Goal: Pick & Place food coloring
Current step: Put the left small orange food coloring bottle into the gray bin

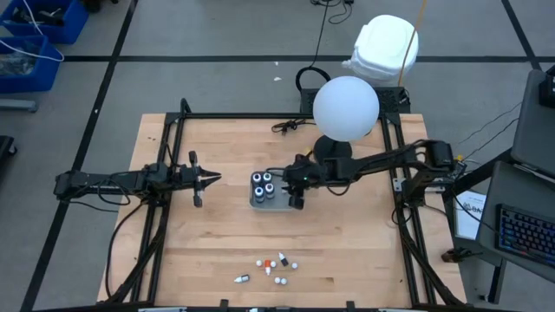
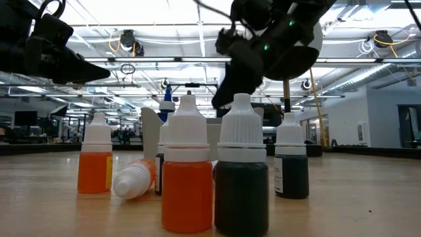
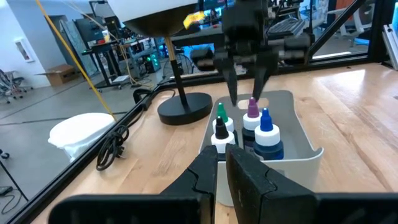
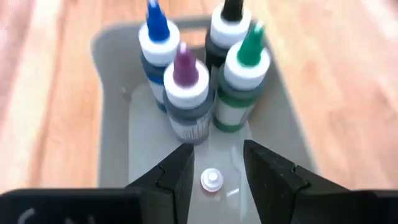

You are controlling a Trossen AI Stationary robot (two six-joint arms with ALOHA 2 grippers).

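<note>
Looking straight down from the high view, the right hand [image 1: 297, 184] hangs over the right end of the clear tray [image 1: 257, 204] at mid-surface, where four dark jars [image 1: 264, 183] stand clustered at the left end; the left hand [image 1: 205, 178] waits well apart on the left, and the loose dropper bottles [image 1: 270, 264] lie scattered near the front edge of the surface [image 1: 347, 251]. In the low view, those bottles fill the foreground, most upright, one orange bottle [image 2: 135, 179] lying on its side. In the left wrist view, its fingers sit nearly together, pointing toward the tray. In the right wrist view, the fingers stand apart, straddling a small white-capped bottle [image 4: 211, 180] upright on the tray floor directly beneath them; nothing is clamped. Judging from this, the right arm is plainly nearer, and the bottle's long axis runs vertical, in line with a straight lift.
</note>
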